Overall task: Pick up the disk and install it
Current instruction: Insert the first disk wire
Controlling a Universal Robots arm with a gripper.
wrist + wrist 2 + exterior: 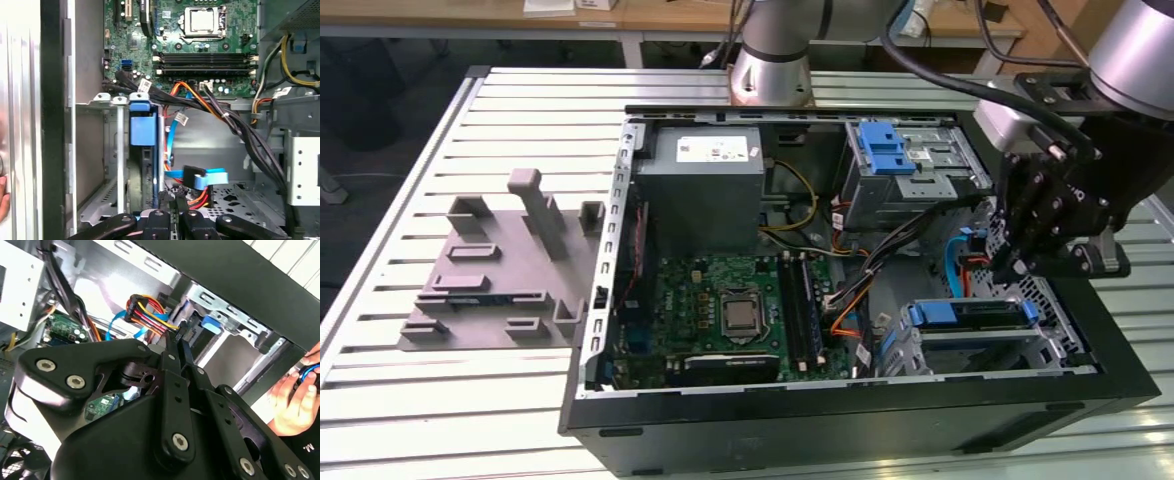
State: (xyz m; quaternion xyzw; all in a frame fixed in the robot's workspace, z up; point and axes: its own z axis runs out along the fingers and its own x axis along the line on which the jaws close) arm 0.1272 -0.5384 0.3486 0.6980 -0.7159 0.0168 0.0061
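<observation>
**The claw hangs over the disk slot**

On the exterior view's left, a grey block with posts (500, 275) sits on the worktop (400, 400). Next comes the open computer case (854, 420). Inside it are a grey power box (704, 195) and a green board (734, 310). Further right, the disk (965, 314), with its blue rail, sits in a metal bay (987, 345) in the case. The black claw (1023, 272) hangs just above that bay. In the second wrist view its fingers (176, 390) are pressed together and hold nothing. A person's hand (295, 400) is beside the case.
</observation>
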